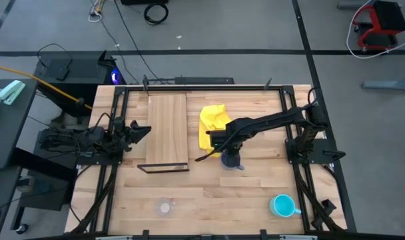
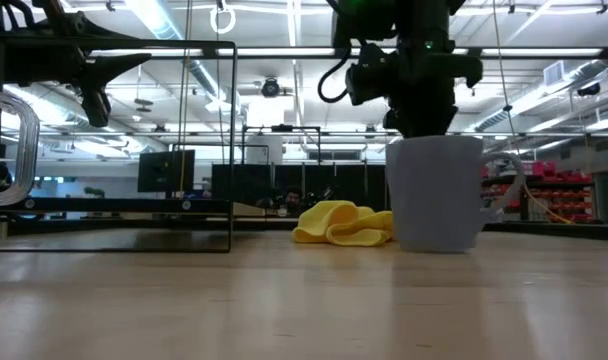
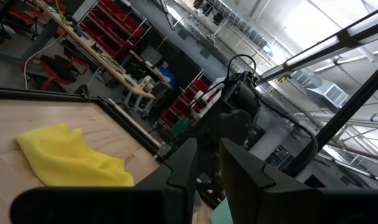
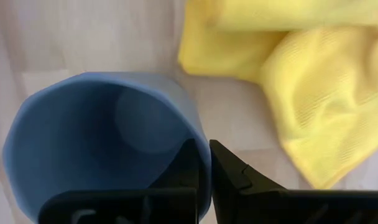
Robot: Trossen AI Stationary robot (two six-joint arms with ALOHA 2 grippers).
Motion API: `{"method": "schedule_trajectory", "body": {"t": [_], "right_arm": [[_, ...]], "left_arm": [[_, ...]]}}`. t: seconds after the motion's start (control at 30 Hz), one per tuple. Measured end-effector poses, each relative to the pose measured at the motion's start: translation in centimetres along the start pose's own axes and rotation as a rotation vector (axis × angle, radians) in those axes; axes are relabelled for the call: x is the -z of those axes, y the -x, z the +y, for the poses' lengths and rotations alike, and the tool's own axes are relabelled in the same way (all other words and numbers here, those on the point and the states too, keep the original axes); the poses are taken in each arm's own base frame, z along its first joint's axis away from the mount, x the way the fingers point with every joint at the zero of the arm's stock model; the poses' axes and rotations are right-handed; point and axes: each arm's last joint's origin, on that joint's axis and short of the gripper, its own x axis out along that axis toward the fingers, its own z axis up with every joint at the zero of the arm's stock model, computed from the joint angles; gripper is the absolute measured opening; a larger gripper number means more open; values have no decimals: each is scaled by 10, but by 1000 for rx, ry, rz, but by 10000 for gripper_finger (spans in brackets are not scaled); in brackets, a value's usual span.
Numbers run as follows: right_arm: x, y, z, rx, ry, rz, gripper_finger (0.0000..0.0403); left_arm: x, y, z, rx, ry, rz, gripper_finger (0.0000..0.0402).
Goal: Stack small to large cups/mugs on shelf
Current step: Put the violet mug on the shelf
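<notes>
The grey-blue mug [image 1: 233,161] stands upright on the pale tabletop right of the shelf board [image 1: 166,130]; it also shows in the low view [image 2: 439,195]. My right gripper [image 1: 227,155] is shut on its rim from above. The turquoise mug [image 1: 282,205] stands near the front right. The clear glass cup [image 1: 165,207] stands near the front left and shows at the low view's left edge [image 2: 4,150]. My left gripper [image 1: 141,131] waits at the shelf's left side, empty, its fingers a narrow gap apart [image 3: 207,171]. My right gripper pinches the mug's rim wall [image 4: 201,146] between its two fingers, one finger inside the mug [image 4: 188,163] and one outside [image 4: 229,169]. The fingers come from above, pointing down. The mug stands upright with its base on the table [image 2: 439,246].
A crumpled yellow cloth [image 1: 212,123] lies just beyond the grey-blue mug, right of the shelf. Dark metal frame rails [image 1: 302,193] run along the table's left and right sides. Bare planks [image 1: 216,200] lie between the glass cup and the turquoise mug.
</notes>
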Motion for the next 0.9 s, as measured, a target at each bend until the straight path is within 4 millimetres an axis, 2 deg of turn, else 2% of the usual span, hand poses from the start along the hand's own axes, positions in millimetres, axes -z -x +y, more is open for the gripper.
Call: {"method": "schedule_trajectory", "body": {"t": [0.17,0.47,0.9], "right_arm": [[-1,2,-9,8,-9,-9,19],[-8,-8,-15,-12,6,-19,16],[-9,-5,-17,-7,-7,-48,59]], "left_arm": [[0,0,0,-2,-2,2,76],[1,0,1,-10,-7,13,79],[2,0,1,-12,-10,16,80]]}}
